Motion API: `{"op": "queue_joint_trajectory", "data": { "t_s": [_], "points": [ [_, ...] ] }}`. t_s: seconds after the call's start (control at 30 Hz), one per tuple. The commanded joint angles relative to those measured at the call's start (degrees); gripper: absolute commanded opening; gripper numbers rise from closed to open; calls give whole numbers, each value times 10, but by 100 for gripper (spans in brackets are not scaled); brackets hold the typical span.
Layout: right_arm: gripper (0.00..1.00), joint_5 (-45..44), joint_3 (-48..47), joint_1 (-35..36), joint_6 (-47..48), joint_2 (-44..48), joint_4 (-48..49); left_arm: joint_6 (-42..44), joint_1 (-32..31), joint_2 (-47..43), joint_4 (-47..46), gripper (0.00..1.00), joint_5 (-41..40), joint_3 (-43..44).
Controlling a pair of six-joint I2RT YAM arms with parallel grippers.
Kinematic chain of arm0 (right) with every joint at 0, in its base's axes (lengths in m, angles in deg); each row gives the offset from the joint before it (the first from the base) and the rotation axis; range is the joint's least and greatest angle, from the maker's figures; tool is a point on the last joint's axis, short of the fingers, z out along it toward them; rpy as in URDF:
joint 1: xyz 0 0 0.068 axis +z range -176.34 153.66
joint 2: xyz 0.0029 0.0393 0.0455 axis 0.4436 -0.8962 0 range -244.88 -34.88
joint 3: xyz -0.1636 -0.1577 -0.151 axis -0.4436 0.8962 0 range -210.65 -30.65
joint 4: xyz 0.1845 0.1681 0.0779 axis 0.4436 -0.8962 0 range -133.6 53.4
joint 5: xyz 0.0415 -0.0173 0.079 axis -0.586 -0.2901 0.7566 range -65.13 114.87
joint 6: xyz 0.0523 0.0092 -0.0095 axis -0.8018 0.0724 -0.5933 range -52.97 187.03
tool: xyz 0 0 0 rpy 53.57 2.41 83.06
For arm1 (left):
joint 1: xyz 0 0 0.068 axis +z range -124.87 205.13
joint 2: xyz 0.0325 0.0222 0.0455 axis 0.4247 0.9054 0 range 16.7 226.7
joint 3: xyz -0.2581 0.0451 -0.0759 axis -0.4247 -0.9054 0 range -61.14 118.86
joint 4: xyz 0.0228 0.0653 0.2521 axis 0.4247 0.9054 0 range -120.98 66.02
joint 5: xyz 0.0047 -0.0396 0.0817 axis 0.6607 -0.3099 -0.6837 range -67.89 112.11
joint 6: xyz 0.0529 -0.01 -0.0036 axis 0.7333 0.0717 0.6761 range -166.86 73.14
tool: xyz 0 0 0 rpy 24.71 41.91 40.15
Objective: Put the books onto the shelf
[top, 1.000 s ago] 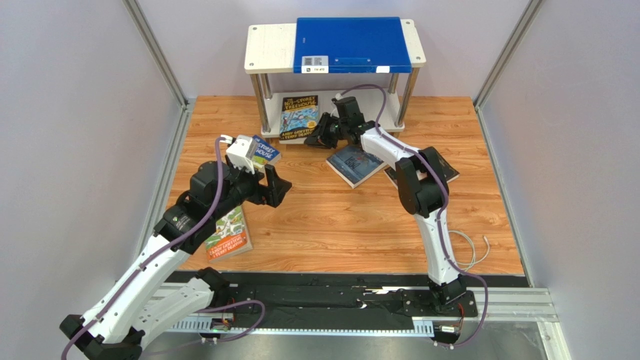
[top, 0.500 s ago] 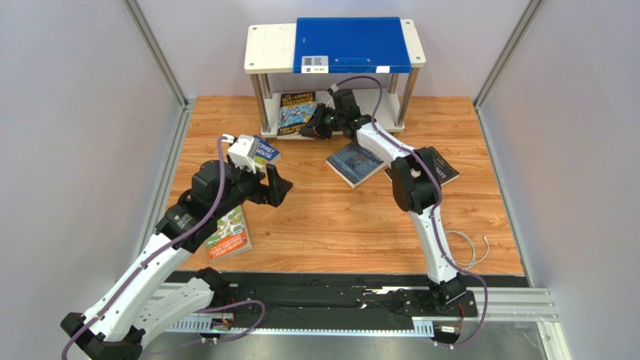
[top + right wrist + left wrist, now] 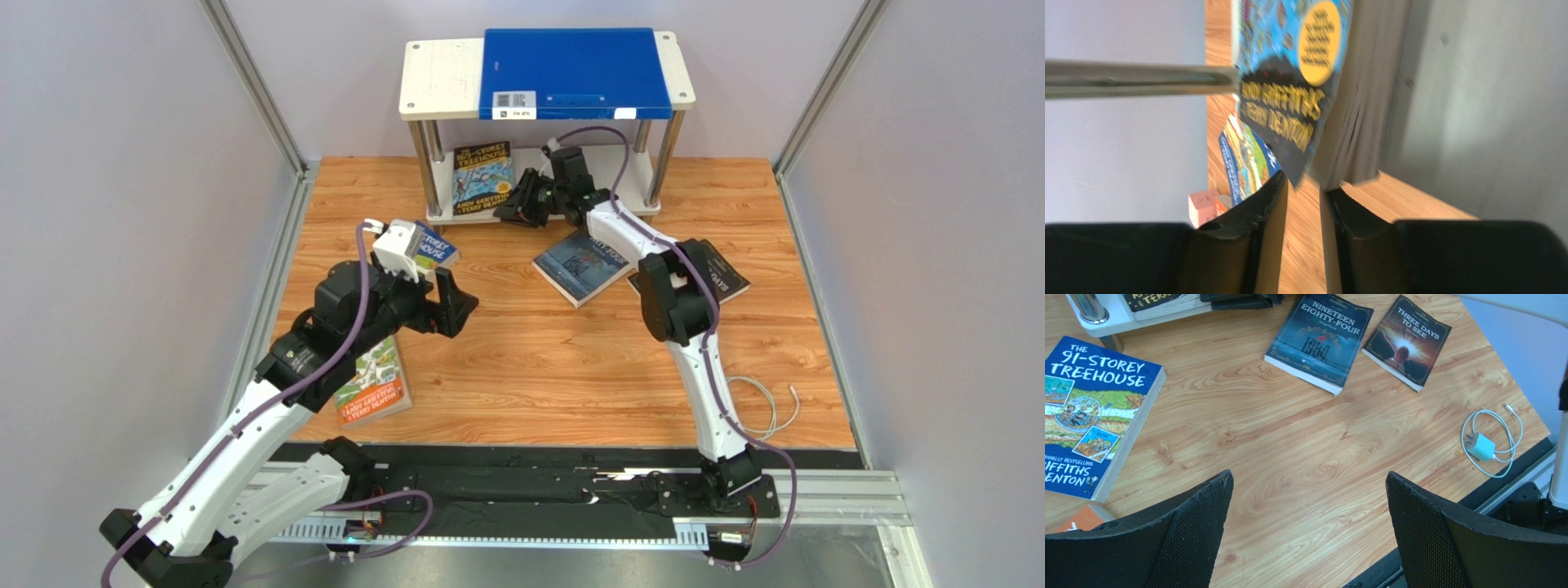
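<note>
Dark, yellow-titled book (image 3: pixel 482 175) lying on shelf (image 3: pixel 442 80) lower board. Right pincer (image 3: pixel 1308 184) standing barely apart at its corner, gripping nothing; left pincer (image 3: pixel 1309 475) gaping wide, empty.

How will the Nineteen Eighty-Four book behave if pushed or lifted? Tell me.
Nineteen Eighty-Four lies flat on the wooden table, so a push would probably slide it rather than tip it. It looks like a thin paperback, so it is likely light and somewhat floppy if gripped by one edge.
</note>
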State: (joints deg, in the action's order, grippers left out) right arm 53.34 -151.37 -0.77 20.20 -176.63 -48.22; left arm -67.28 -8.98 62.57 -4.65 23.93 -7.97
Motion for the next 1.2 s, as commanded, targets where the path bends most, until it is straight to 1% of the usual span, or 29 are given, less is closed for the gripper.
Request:
{"op": "queue_joint_trajectory", "data": {
  "t_s": [0.0,0.07,0.1,0.13,0.17,0.23,0.27,0.3,0.33,0.37,0.4,0.43,0.47,0.5,0.53,0.57,0.6,0.63,0.67,0.7,0.73,0.8,0.83,0.9,0.93,1.03,1.17],
  "points": [
    [42,10,97,-2,19,86,57,14,-3,2,-15,98,-6,-6],
    [51,11,130,-1,28,115,56,21,-3,8,-14,98,-13,-8],
    [58,12,146,-1,35,142,54,22,-3,12,-11,98,-16,-8],
    [62,13,185,-2,38,156,56,24,-3,22,-12,98,-17,-9],
    [64,18,201,0,44,169,57,26,-3,29,-12,98,-17,-7],
    [72,17,249,2,61,211,53,18,-3,60,1,96,-42,-2],
    [75,14,265,4,67,234,43,11,-3,72,8,94,-72,7],
    [80,11,277,5,74,246,35,5,-2,88,27,86,-86,11],
    [82,7,303,6,92,257,28,-8,-1,124,35,78,-100,17],
    [85,-2,314,10,101,277,13,-17,5,142,47,66,-121,29],
    [91,-6,323,13,112,286,6,-25,11,162,68,31,-127,35],
    [93,-11,334,16,126,296,0,-50,17,192,80,12,-137,40],
    [95,-17,355,25,132,312,-3,-66,32,202,99,0,-166,42],
    [98,-18,365,31,138,319,-6,-76,47,211,102,0,-166,41],
    [98,-22,371,38,143,322,-9,-94,86,219,105,0,-158,34],
    [99,-45,373,57,160,326,-32,-102,109,222,107,0,-130,22],
    [100,-59,370,69,171,325,-46,-109,131,223,108,0,-118,16],
    [100,-72,367,93,178,322,-59,-122,172,224,112,0,-109,9],
    [100,-83,367,104,183,315,-64,-129,191,225,123,0,-104,-2],
    [100,-86,367,113,180,311,-65,-134,208,226,129,0,-102,-6],
    [100,-88,365,132,179,306,-66,-139,241,228,134,0,-99,-10],
    [100,-84,359,150,168,288,-56,-146,274,233,149,0,-100,-19],
    [100,-83,355,166,164,281,-54,-151,307,243,153,0,-96,-22],
    [100,-80,342,184,156,262,-51,-153,337,251,159,0,-91,-31],
    [100,-78,329,199,153,256,-50,-154,370,261,158,0,-92,-34],
    [100,-70,300,227,149,234,-44,-160,410,278,154,0,-86,-51],
    [100,-67,272,243,134,203,-40,-166,432,302,162,0,-103,-51]
  ]
}}
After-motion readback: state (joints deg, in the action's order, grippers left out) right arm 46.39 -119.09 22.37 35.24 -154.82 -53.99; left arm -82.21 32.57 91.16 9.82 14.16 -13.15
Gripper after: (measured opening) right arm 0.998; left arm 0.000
